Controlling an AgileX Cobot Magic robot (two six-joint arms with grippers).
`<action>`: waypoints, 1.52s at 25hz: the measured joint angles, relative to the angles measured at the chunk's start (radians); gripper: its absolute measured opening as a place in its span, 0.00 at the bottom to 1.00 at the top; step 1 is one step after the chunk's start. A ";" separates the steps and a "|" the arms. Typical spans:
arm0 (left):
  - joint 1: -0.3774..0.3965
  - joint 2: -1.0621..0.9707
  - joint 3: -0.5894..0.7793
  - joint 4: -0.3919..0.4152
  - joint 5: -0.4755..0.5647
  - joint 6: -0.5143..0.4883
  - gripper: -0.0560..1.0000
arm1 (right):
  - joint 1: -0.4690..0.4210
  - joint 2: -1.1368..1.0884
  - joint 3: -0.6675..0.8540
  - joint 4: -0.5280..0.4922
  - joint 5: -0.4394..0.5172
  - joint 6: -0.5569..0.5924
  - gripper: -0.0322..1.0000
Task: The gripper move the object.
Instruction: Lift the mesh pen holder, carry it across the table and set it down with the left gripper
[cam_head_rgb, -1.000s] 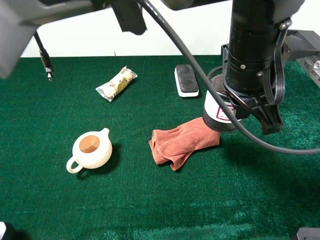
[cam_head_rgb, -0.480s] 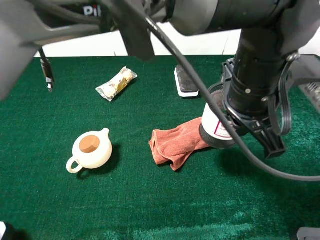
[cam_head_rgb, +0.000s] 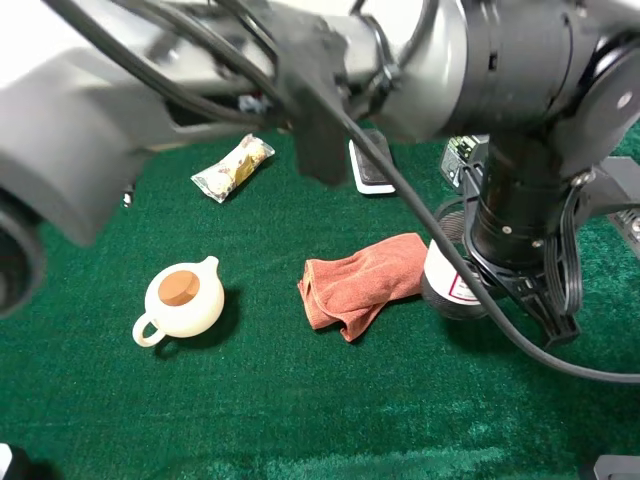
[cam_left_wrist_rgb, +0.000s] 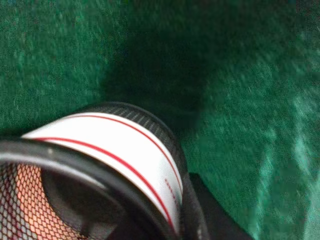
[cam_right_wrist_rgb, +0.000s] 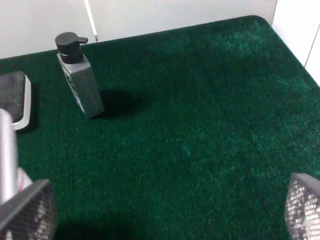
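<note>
The black wire-mesh pen cup (cam_head_rgb: 450, 288) with its white, red-printed label is held upright low over the green cloth table, just right of a red-brown towel. My left gripper (cam_head_rgb: 492, 285) reaches across from the left and is shut on the cup; the thick arm hides most of it. In the left wrist view the cup (cam_left_wrist_rgb: 115, 150) fills the lower left, with a black finger (cam_left_wrist_rgb: 210, 222) against its outer wall. I cannot tell whether the cup touches the table. My right gripper (cam_right_wrist_rgb: 170, 212) is open and empty, its mesh-padded fingertips wide apart over bare cloth.
The red-brown towel (cam_head_rgb: 360, 282) lies beside the cup. A cream teapot (cam_head_rgb: 183, 300) stands at the left, a snack packet (cam_head_rgb: 232, 167) and a black-and-white eraser (cam_head_rgb: 372, 172) at the back. A grey pump bottle (cam_right_wrist_rgb: 80, 75) stands near the far edge.
My left gripper has carried the cup down and to the right, off the towel's edge and nearer the table. The arm now covers more of the view.
</note>
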 joint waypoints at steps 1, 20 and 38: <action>0.000 0.006 0.000 0.000 -0.025 0.000 0.13 | 0.000 0.000 0.000 0.001 0.000 0.000 0.70; 0.000 0.106 -0.003 0.037 -0.288 -0.017 0.13 | 0.000 0.000 0.000 0.006 0.000 0.000 0.70; 0.000 0.120 -0.003 0.048 -0.329 -0.040 0.35 | 0.000 0.000 0.000 0.016 0.000 0.000 0.70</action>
